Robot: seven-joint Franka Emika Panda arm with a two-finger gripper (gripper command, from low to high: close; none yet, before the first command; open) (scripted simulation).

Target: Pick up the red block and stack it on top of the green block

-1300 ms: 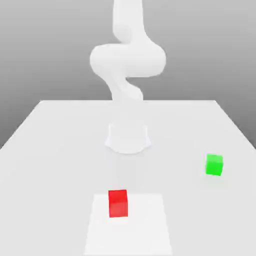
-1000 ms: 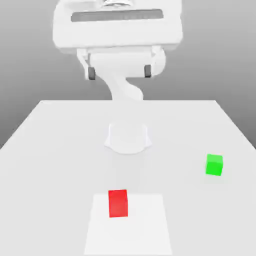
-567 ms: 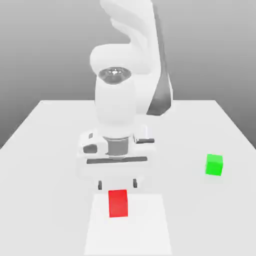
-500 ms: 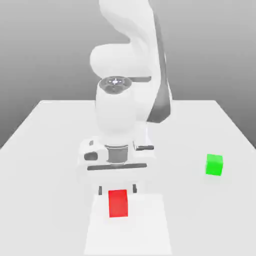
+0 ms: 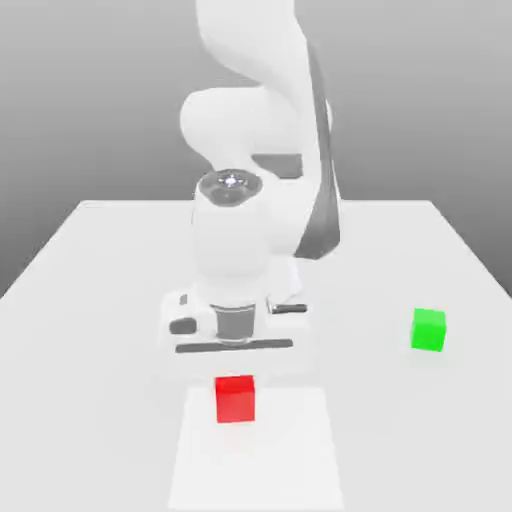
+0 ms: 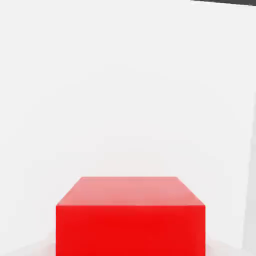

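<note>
Your red block [image 5: 236, 400] hangs near the front of the desk [image 5: 90, 300], just above a paler square patch [image 5: 290, 450] of the surface. In the hand view the same red block [image 6: 130, 217] fills the lower part of the picture, top face and one side face showing, square-on.

Directly over it hangs the tool [image 5: 236, 372]. Its white body comes straight down onto the block. The tool has drawn in to the width of the red block. It grips the block.

Your green block [image 5: 428, 329] stands on the desk well apart from the red one, toward the exterior view's right and a little farther back. It is upright, with nothing touching it.

Behind the tool the white arm [image 5: 255, 130] rises and folds over itself.
</note>
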